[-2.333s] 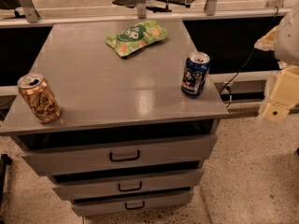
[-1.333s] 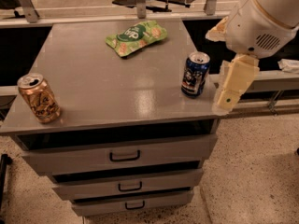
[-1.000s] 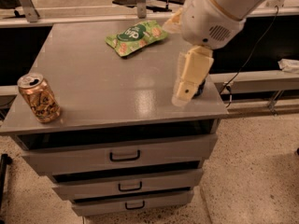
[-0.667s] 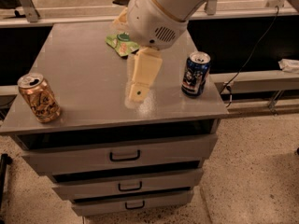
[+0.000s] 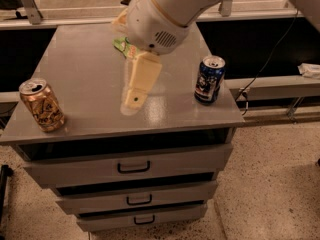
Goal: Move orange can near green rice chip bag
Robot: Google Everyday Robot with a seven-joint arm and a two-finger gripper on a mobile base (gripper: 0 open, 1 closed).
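The orange can (image 5: 42,105) stands upright near the front left corner of the grey cabinet top (image 5: 85,79). The green rice chip bag (image 5: 124,46) lies at the back middle, mostly hidden behind my arm, with only its left edge showing. My gripper (image 5: 135,96), cream coloured, hangs over the middle of the top, pointing down and to the left. It is well to the right of the orange can and holds nothing that I can see.
A dark blue can (image 5: 209,79) stands upright near the right edge of the top. The cabinet has three drawers (image 5: 134,167) below. A cable (image 5: 265,64) hangs to the right. Speckled floor lies around the cabinet.
My arm has swung from the right side across the top to the left, passing the blue can. It now covers most of the green bag. The cans have not moved.
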